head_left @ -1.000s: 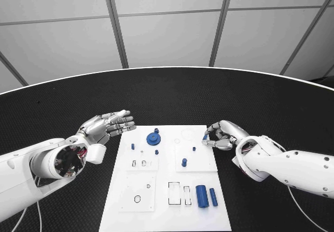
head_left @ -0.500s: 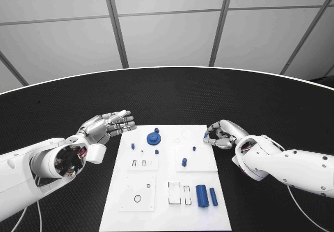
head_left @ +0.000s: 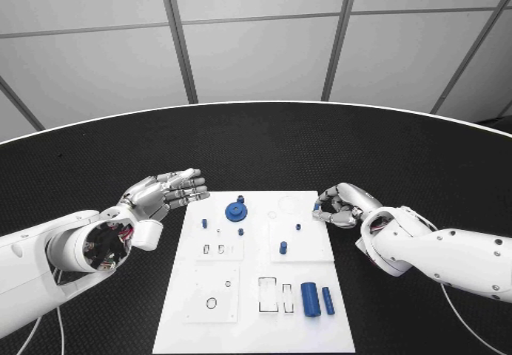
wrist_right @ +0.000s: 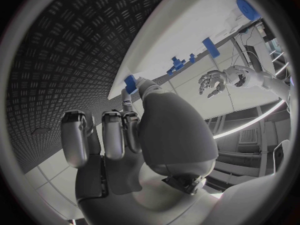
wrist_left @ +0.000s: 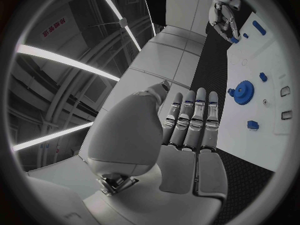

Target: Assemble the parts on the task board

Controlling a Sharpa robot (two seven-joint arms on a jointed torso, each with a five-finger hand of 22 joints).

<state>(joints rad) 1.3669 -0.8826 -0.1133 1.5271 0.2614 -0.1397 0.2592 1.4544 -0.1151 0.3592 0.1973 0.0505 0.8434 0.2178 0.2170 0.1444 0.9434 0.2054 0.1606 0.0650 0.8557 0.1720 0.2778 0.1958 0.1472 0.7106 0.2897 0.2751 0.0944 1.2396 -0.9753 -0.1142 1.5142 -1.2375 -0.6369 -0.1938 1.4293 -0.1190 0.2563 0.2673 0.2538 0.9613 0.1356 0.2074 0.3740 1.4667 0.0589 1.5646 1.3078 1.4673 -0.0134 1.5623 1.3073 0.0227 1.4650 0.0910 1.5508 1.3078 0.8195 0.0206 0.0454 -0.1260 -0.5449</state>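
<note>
Head view: a white task board [head_left: 256,325] lies lengthwise in the middle of a black table [head_left: 277,140]. The left hand [head_left: 166,192] hangs just off the board's far left corner, fingers stretched out side by side, holding nothing. The right hand [head_left: 342,207] sits at the board's far right edge with its fingers curled in around a small blue part [head_left: 317,209], of which only a sliver shows. On the board, a blue gear [head_left: 236,213] stands near the far end, small blue pegs [head_left: 283,248] stand in the middle, and 2 blue cylinders [head_left: 316,299] lie side by side near the right edge, closer to the robot. Several outlined slots [head_left: 274,294] look unfilled.

Left wrist view: the left hand [wrist_left: 187,125] shows a flat palm and straight, close-set fingers, empty. The gear [wrist_left: 242,91] and pegs sit on the board beyond it.

Right wrist view: the right hand [wrist_right: 134,130] pinches the blue part [wrist_right: 130,83] between thumb and a fingertip, right at the board's edge. The part looks like a short, blocky blue piece; its full shape is hidden.

Judging by this, the step in hand is carrying or seating this part. The next move probably calls for lining it up over its matching socket and pressing straight down.
</note>
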